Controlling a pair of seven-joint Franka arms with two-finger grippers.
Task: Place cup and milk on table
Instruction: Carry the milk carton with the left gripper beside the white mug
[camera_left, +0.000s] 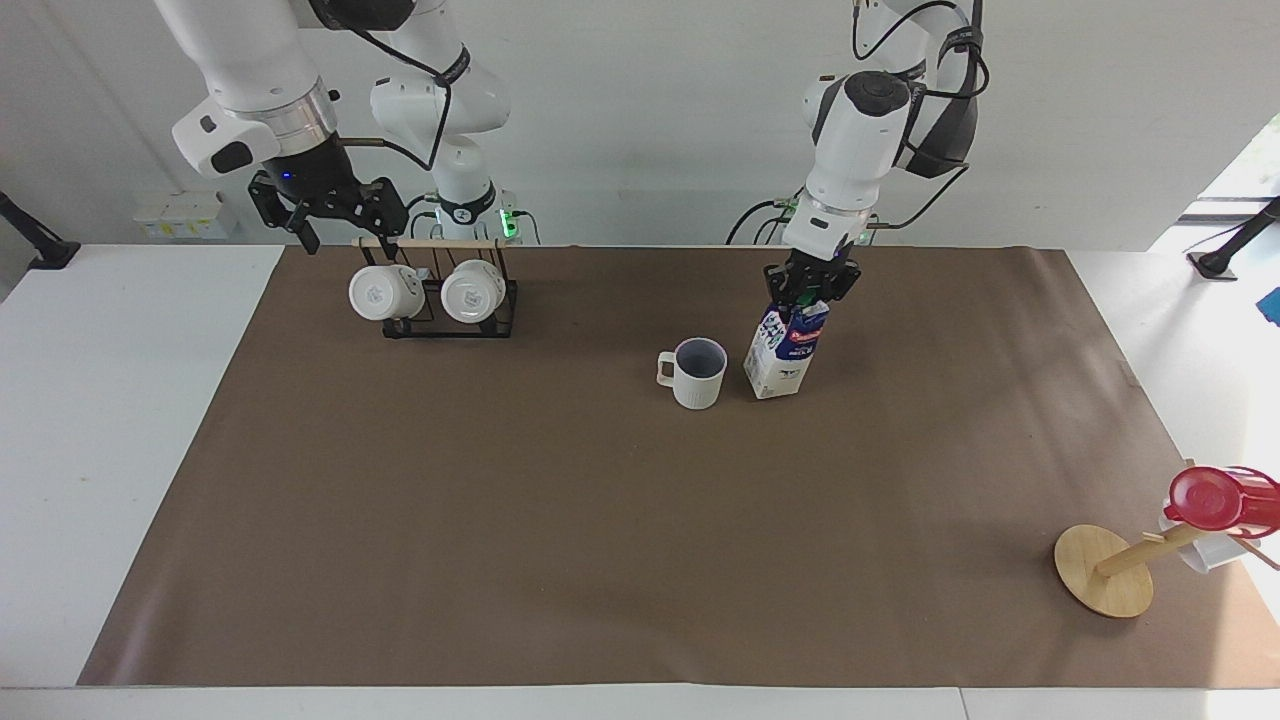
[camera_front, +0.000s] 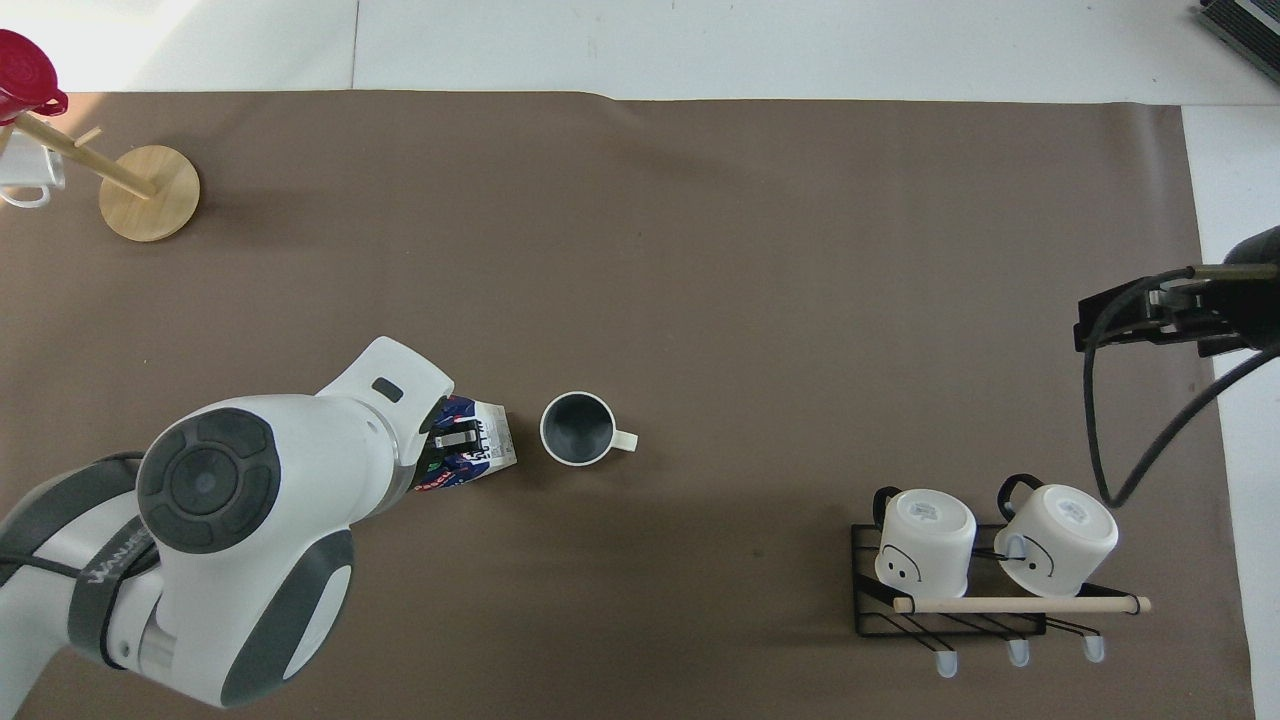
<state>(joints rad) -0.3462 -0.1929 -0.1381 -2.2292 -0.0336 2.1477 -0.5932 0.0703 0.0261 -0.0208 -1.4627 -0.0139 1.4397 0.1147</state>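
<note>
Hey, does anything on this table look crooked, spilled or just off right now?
The milk leans, gripped at its top by the left gripper, close beside the cup. Toward the left arm's end, a wooden stand is upright, with a red cup on it. No spills.

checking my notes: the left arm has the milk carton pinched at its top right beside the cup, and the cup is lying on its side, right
Not quite. The cup is standing upright with its mouth facing up, not lying on its side; the facing view shows this, and the overhead view looks straight into it. The rest holds: the left gripper has the milk carton pinched at its top right beside the cup.
</note>
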